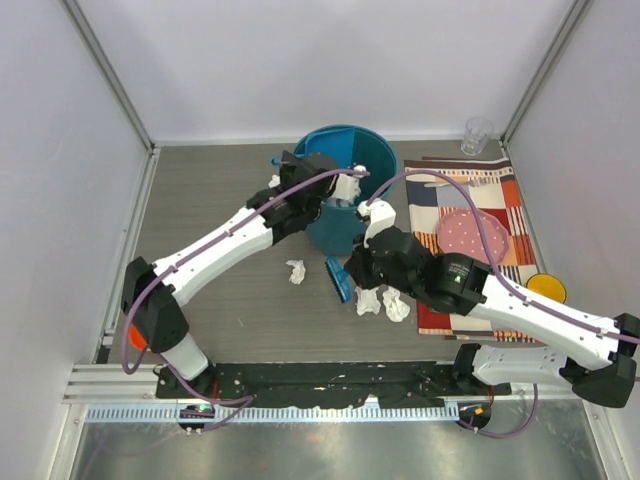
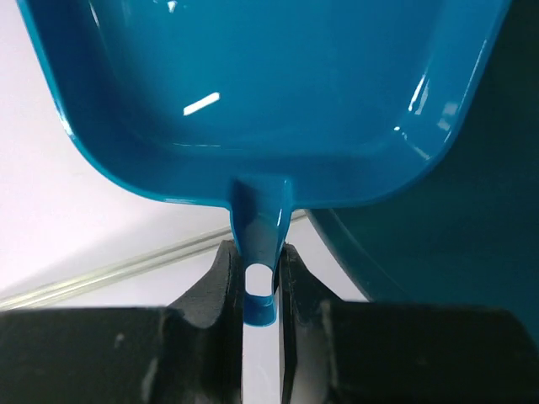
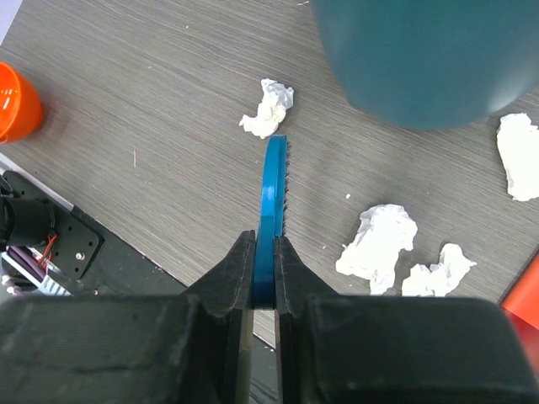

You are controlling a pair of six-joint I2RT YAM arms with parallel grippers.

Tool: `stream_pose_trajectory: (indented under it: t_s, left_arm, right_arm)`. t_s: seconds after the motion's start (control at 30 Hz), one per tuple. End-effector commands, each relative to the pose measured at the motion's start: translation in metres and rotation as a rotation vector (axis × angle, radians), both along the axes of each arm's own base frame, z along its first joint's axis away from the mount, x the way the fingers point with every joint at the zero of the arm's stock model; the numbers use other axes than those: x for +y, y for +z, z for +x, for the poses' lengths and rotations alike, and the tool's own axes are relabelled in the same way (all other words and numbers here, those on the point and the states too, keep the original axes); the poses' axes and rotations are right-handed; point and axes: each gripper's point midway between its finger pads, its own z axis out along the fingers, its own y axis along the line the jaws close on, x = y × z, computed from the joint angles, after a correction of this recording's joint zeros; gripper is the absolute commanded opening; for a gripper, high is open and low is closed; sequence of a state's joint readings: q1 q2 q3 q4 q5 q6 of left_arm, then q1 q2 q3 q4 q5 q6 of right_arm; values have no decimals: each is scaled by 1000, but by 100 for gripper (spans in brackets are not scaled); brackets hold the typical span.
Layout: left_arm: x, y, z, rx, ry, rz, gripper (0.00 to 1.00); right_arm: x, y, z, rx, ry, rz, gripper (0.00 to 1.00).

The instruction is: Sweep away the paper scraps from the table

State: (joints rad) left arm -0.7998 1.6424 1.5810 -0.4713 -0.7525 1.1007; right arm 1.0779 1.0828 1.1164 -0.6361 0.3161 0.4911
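My left gripper (image 1: pixel 340 186) is shut on the handle of a blue dustpan (image 2: pixel 269 101), held tilted over the teal bin (image 1: pixel 385 170); its fingers (image 2: pixel 221 278) clamp the handle. My right gripper (image 1: pixel 356 268) is shut on a blue brush (image 3: pixel 274 189) held edge-on, well above the table (image 1: pixel 220 200) in front of the bin. White paper scraps lie on the table: one (image 3: pixel 268 109) just beyond the brush tip, two (image 3: pixel 379 244) (image 3: pixel 438 273) to its right, and another (image 3: pixel 518 156) near the bin. In the top view, scraps (image 1: pixel 296 271) (image 1: pixel 369 300) lie on either side of the brush (image 1: pixel 338 280).
A striped placemat (image 1: pixel 500 205) at the right holds a pink plate (image 1: pixel 472 232), with a yellow bowl (image 1: pixel 546 287) at its near edge. A clear glass (image 1: pixel 477 135) stands at the back right. An orange object (image 3: pixel 17 101) sits at the near left. White walls enclose the table.
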Motion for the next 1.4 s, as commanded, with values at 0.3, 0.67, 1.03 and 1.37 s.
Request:
stream_pose_trajectory:
  t_s: [0.3,0.67,1.03,1.37]
  left_arm:
    - [19,112,-12,-371,68,-124,0]
    - [124,50,-24,24,273,-559,0]
    - [190,-112,-88,458,453,-596,0]
    - [179,-214,-152,796,454,-578,0]
  right_arm:
    - [-47,29,10,-137,-75,-116,1]
    - [-146,33,70,-213,-364,-220,1]
    - [-172,-35,181,-140,-308,-273,1]
    - [-129,-113,169,180,-114,-166,1]
